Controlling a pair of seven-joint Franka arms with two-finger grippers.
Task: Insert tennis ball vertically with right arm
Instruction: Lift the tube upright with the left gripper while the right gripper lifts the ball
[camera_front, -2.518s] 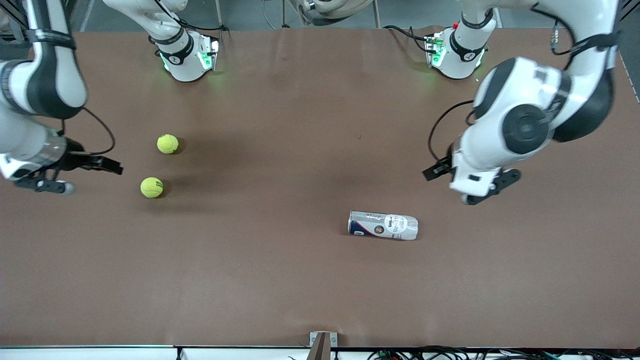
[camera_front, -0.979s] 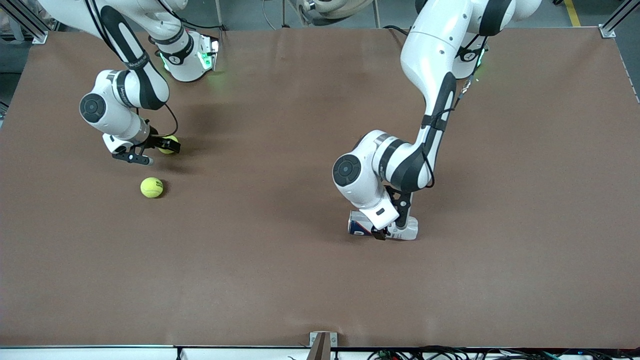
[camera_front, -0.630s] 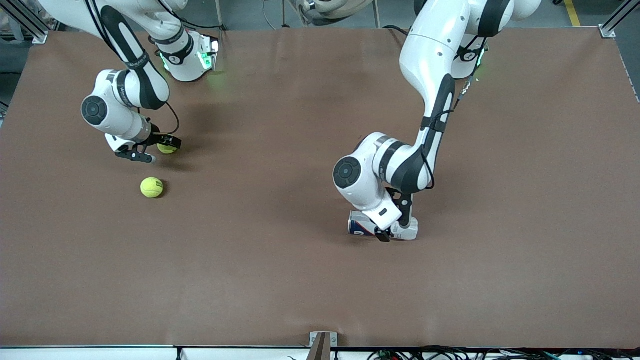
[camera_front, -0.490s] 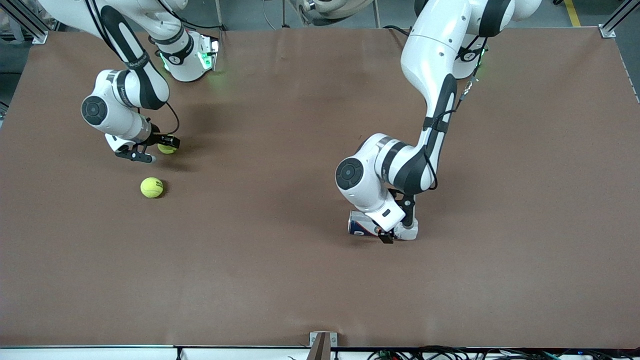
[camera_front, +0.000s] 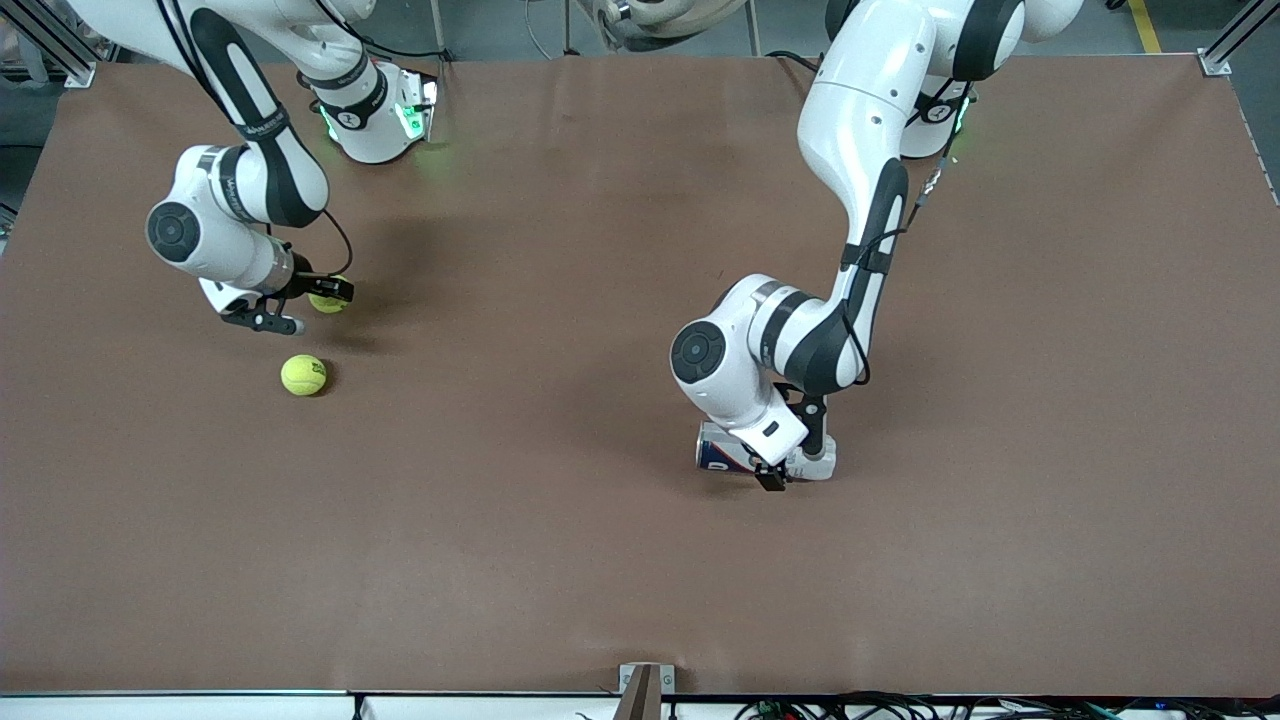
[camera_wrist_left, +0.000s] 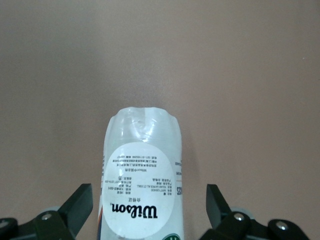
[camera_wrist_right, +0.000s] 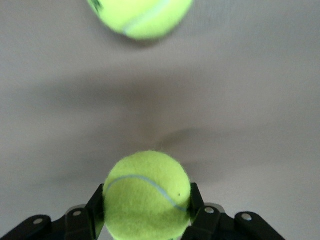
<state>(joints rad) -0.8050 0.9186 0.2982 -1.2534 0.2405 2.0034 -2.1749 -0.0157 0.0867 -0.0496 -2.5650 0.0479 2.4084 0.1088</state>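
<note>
Front: right end effector (camera_front: 305, 305) clamps a tennis ball (camera_front: 326, 300) near the desk's right-arm edge; insertion pending. Left wrist: left end effector (camera_wrist_left: 150, 210) spread around the lying can (camera_wrist_left: 142, 180). Right wrist: ball (camera_wrist_right: 147, 195) gripped, spare ball (camera_wrist_right: 140, 17) on desk.

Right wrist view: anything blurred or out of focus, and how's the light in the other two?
Right wrist view: the free ball is soft and cut by the frame edge; the ball in the right hand is sharper. Left wrist view: sharp, the can label readable, light even. Front view: soft arm shadows on the table, green glow at the bases.
</note>
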